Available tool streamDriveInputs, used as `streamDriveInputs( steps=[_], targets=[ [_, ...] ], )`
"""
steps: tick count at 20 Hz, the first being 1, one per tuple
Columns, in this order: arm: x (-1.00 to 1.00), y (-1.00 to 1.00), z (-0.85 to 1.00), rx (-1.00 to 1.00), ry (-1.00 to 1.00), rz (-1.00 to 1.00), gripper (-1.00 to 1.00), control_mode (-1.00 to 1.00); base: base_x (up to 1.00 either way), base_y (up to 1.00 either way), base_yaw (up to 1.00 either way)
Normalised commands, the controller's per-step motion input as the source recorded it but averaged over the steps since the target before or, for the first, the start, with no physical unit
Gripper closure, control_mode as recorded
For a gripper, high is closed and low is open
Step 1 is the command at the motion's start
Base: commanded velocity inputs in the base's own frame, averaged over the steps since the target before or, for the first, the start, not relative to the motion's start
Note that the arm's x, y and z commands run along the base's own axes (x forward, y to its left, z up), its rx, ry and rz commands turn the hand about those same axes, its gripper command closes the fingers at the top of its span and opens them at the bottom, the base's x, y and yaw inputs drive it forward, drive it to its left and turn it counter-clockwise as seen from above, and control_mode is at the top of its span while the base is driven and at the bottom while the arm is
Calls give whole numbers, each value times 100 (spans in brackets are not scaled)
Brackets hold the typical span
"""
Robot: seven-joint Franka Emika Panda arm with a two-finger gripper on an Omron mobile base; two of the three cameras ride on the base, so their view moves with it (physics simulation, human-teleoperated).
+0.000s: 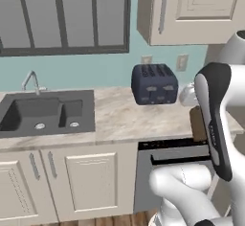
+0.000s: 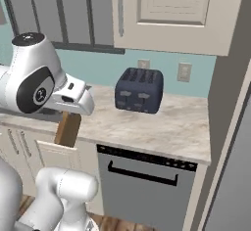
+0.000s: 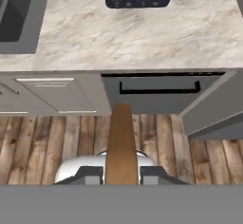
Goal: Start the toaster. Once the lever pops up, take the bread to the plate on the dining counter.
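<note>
The claw (image 3: 121, 174) was clamped on the bread (image 3: 120, 144), one finger (image 3: 90, 174) on each flat side of the slice. The bread stood on edge between them and pointed away from the hand. In the right base view the bread (image 2: 68, 129) hung down from the hand, in front of the desk (image 2: 162, 127) edge and above the wooden floor (image 3: 57, 142). The toaster (image 2: 138, 90) stood on the desk near the back wall, well apart from the bread, with its slots up. Below the desk there was a dishwasher (image 2: 144, 186) with a dark handle. A dark sink (image 1: 45, 112) with a faucet (image 1: 32, 81) was in the desk to the left of the toaster (image 1: 154, 84).
</note>
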Motion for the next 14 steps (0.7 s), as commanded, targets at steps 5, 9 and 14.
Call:
streamDriveInputs(
  steps=[5, 9, 14],
  targets=[
    [0, 0, 0, 0, 0, 0, 100, 100, -40, 5, 48],
    [0, 0, 0, 0, 0, 0, 100, 100, -2, 14, 62],
    [0, 0, 0, 0, 0, 0, 100, 100, 0, 16, 67]
  ],
)
